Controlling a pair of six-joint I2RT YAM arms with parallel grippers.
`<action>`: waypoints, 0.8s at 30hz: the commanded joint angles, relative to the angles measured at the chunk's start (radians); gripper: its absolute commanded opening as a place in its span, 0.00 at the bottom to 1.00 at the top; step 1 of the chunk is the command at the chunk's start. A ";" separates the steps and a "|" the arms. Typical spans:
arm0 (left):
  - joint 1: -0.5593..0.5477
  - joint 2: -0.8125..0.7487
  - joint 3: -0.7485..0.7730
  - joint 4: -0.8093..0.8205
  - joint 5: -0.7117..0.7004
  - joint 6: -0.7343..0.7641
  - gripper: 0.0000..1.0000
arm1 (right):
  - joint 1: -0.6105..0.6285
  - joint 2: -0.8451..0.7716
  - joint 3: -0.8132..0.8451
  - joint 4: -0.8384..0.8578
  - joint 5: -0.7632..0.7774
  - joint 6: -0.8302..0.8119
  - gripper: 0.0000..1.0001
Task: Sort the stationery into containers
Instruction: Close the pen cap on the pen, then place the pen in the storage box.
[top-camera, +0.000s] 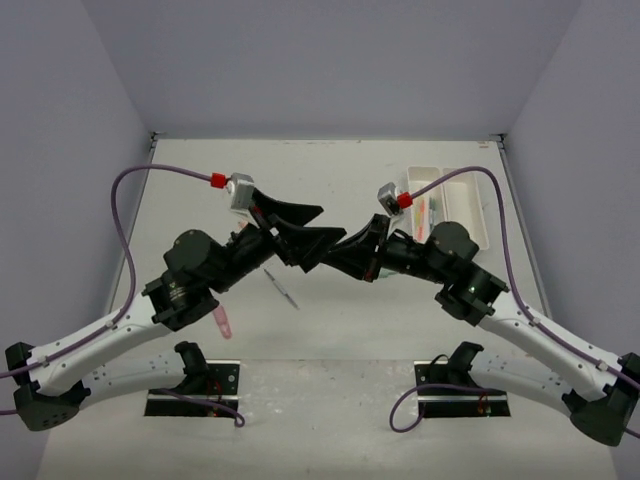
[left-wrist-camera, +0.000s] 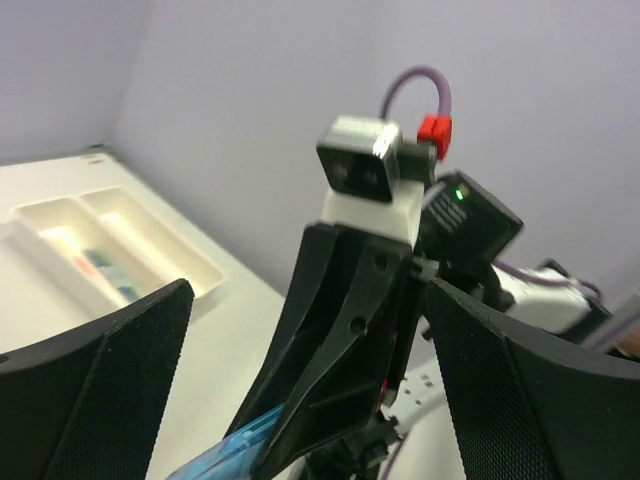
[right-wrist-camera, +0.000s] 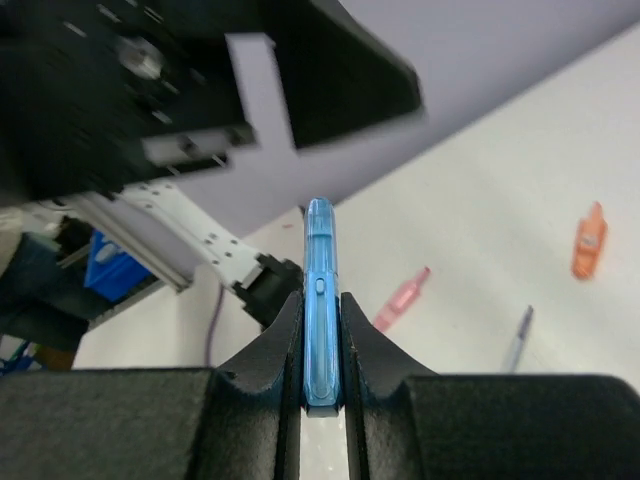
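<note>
Handover, I'd guess: the right end effector (right-wrist-camera: 320, 310) pinches the blue pen (right-wrist-camera: 320, 250) above the surface (top-camera: 330, 180), the left end effector (left-wrist-camera: 310, 330) spread wide around it, probably because the white trays (top-camera: 468, 205) sit on the right arm's side.

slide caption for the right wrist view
Right claw clamped on a blue pen, pink marker and orange marker on the table

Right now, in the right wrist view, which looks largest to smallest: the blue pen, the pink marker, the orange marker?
1. blue pen: largest, though nearness to the camera exaggerates it.
2. pink marker and orange marker: about alike, not ranked.
</note>
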 joint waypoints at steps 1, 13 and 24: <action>0.001 -0.017 0.163 -0.350 -0.368 0.058 1.00 | -0.033 -0.038 -0.049 -0.001 0.115 -0.038 0.00; 0.002 -0.136 0.111 -0.689 -0.664 -0.025 1.00 | -0.483 -0.021 -0.009 -0.289 0.476 -0.346 0.00; 0.002 -0.247 -0.088 -0.700 -0.419 -0.032 1.00 | -0.890 0.431 0.076 -0.173 0.640 -0.604 0.00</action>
